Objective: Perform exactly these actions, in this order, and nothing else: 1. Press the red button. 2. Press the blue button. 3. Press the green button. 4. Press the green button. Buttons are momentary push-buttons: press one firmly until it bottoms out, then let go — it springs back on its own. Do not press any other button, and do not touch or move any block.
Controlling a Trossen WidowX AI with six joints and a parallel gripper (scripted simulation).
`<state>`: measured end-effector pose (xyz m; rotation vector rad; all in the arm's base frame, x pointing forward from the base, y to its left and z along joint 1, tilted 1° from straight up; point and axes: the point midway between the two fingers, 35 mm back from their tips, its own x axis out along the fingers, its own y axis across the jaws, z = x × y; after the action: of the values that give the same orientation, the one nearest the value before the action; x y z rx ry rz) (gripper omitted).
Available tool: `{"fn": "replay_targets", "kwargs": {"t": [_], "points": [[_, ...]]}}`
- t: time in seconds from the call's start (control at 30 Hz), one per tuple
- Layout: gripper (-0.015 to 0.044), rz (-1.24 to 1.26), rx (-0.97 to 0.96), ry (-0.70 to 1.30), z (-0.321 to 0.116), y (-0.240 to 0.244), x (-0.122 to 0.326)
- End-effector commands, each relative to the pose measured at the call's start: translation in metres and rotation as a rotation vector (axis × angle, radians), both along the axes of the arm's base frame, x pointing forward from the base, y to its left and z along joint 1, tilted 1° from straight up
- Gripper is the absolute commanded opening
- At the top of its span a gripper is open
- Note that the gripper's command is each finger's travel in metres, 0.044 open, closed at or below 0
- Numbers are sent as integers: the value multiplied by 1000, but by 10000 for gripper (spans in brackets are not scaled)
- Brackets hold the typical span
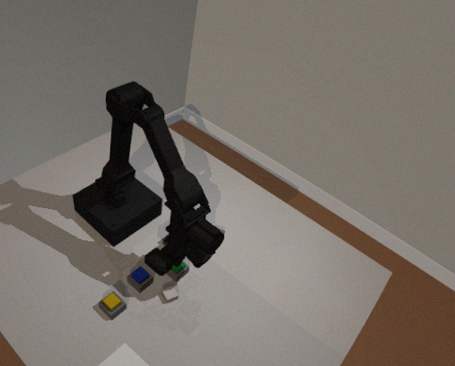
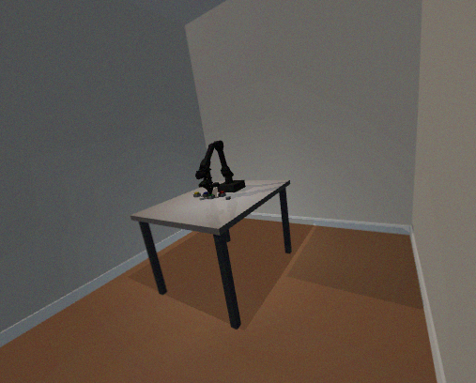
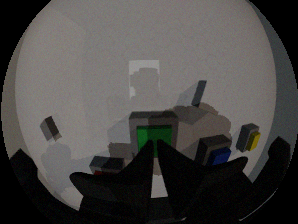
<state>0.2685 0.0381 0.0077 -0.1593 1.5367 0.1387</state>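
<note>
Green button: square cap in a grey housing, lying directly ahead of and under my fingertips in the wrist view; in the top view only a sliver of green shows beneath my hand. Whether my tips are touching the cap I cannot tell.

My hand: fingers drawn nearly together, with only a thin gap between them, and nothing held. It points steeply down at the green button.

Blue button: just beside the green one, toward the near-left in the top view; at the right in the wrist view.

Yellow button: next along the same row, beyond the blue one.

Red button: barely visible at the left of my fingers in the wrist view, mostly hidden by the hand.

White block: on the surface near the green button, apart from it.

Dark grey blocks: tilted, lying farther out on the pale surface.

Arm base: black, standing behind the button row.
</note>
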Motion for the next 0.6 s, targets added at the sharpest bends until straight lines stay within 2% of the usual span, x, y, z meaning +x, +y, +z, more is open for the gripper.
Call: {"fn": "replay_targets", "kwargs": {"t": [0.0,0.1,0.2,0.33,0.43,0.57], "points": [[20,-2,-1,1,0,0,0],[20,0,0,0,3,0,0],[20,-1,-1,1,29,0,-1],[20,-2,-1,1,32,0,-1],[99,-4,1,-4,35,10,0],[204,-12,16,-20,46,56,1]]}}
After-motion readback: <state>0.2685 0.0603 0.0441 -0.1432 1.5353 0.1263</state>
